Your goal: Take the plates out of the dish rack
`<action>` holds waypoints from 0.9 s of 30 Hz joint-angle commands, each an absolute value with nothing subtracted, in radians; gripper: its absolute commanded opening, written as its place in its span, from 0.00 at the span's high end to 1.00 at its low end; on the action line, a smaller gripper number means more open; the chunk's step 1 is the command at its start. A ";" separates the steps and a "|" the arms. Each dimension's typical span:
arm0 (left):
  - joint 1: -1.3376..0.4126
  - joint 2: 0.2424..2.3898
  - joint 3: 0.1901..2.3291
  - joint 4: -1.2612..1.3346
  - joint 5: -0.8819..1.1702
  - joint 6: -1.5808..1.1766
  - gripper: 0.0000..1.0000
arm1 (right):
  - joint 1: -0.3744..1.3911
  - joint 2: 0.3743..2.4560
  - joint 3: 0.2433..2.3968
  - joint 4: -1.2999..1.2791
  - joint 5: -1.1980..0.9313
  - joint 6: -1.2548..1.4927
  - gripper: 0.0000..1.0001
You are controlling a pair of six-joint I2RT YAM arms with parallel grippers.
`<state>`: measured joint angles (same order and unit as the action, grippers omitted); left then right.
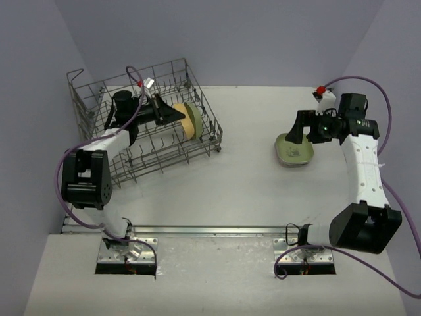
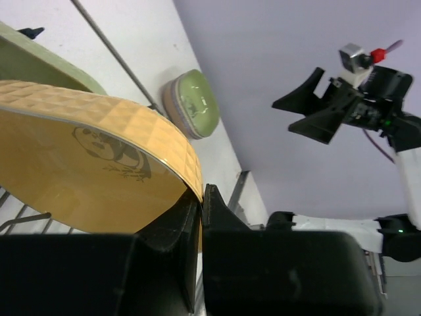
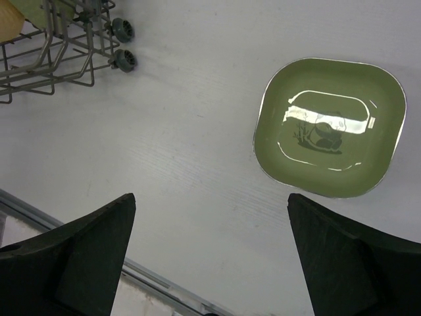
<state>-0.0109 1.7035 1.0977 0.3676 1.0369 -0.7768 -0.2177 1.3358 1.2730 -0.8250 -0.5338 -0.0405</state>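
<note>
Presently, left pincer (image 2: 201, 192): closed on the rim of the yellow plate (image 2: 85, 178).
Yellow plate: stood on edge inside the dish rack (image 1: 92, 99).
Right pincer (image 3: 210, 201): spread wide, nothing held.
Olive plate (image 3: 329, 125): laid face up on the surface (image 3: 184, 131), beneath the right pincer, untouched.

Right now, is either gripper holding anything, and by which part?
The left gripper pinches the yellow plate by its rim, in the dish rack. The right gripper is open, holding nothing.
</note>
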 commanded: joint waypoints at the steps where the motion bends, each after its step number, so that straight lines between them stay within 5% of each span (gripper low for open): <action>1: 0.031 1.644 1.078 0.721 1.174 -1.057 1.00 | -0.210 1.302 1.337 -0.826 -0.566 -0.014 0.01; 6: 0.032 1.606 1.159 0.606 1.218 -1.016 1.00 | -0.209 1.290 1.366 -0.847 -0.556 -0.015 0.01; 14: -0.058 1.547 1.533 -0.465 1.163 -0.036 1.00 | -0.209 1.292 1.446 -0.889 -0.578 -0.018 0.01; 18: -0.210 1.501 1.563 -0.706 0.915 0.343 1.00 | -0.208 1.312 1.509 -0.922 -0.601 -0.026 0.01; 27: -0.788 1.270 1.354 -0.726 0.339 0.694 1.00 | -0.174 1.383 1.628 -1.106 -0.634 -0.104 0.01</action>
<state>-0.5632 1.3719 1.4204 -0.6673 0.6637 0.4000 -0.2002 1.3633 1.5826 -1.0085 -0.5975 -0.0488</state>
